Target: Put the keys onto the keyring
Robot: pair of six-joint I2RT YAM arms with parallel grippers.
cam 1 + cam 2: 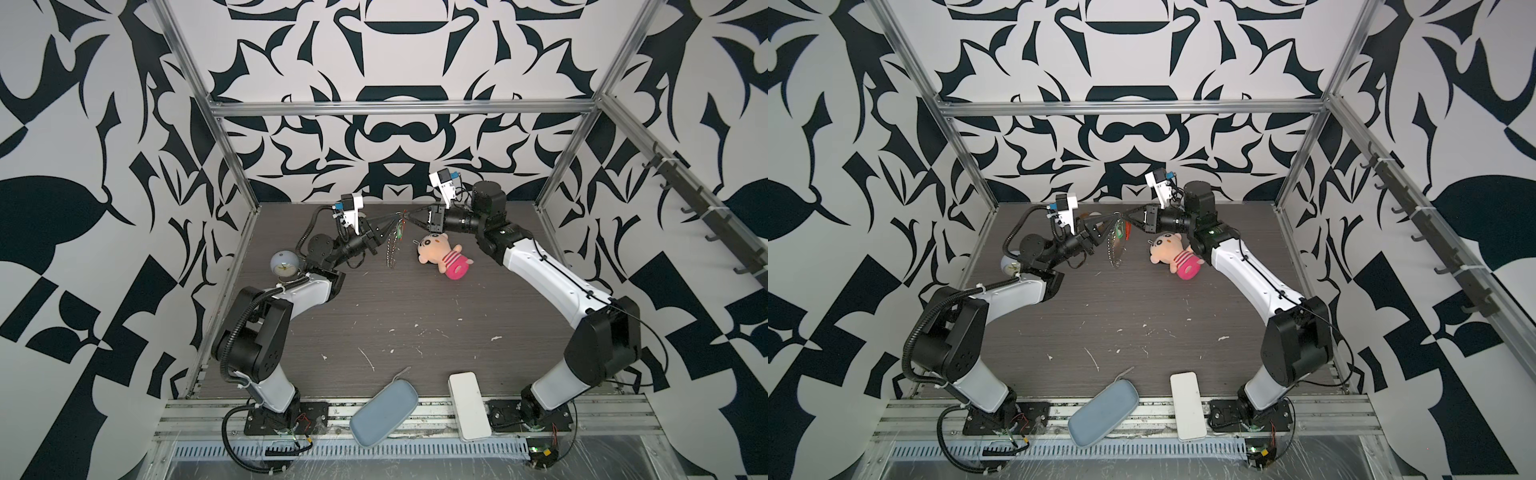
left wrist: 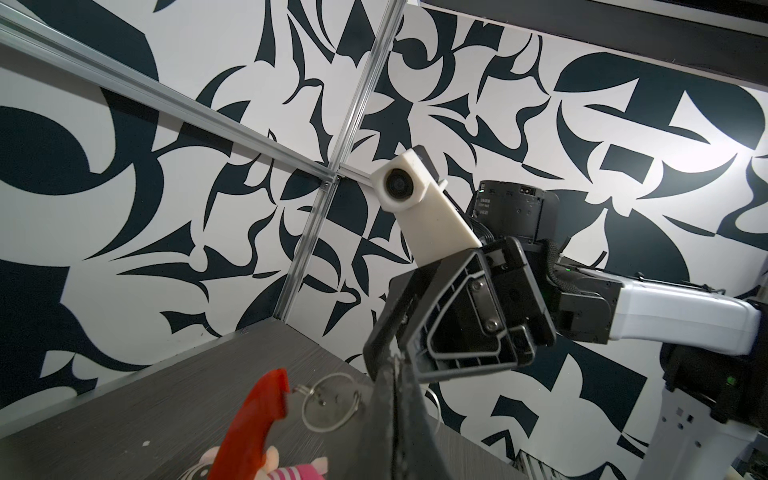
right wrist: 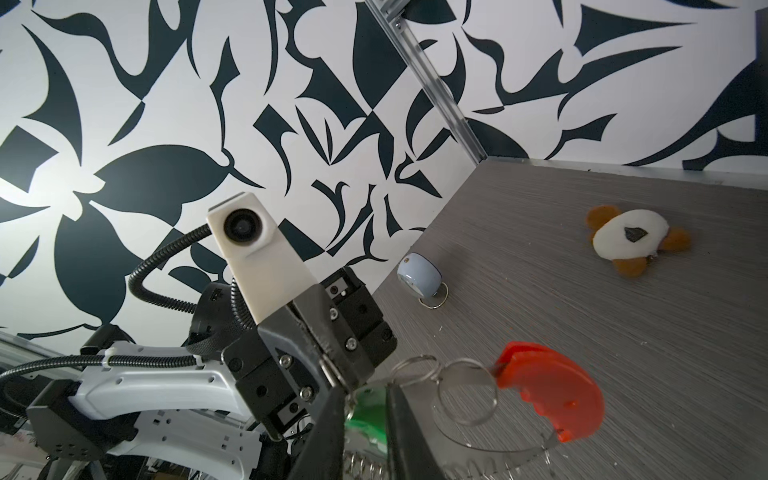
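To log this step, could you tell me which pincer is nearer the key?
Right. The right pincer is part open beside the green key. The left pincer sits close beside it, shut on the keyring.

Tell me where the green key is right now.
In the right wrist view the green key is between the right gripper's part-open fingers, raised over the table's far middle, beside the keyring in the left gripper.

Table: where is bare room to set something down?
Free: the table, its wide middle, bordered by doll, clock, case and box; only white scraps. Crowded: the far end, where left gripper holds the keyring and right gripper is part open beside the keys, by the doll.
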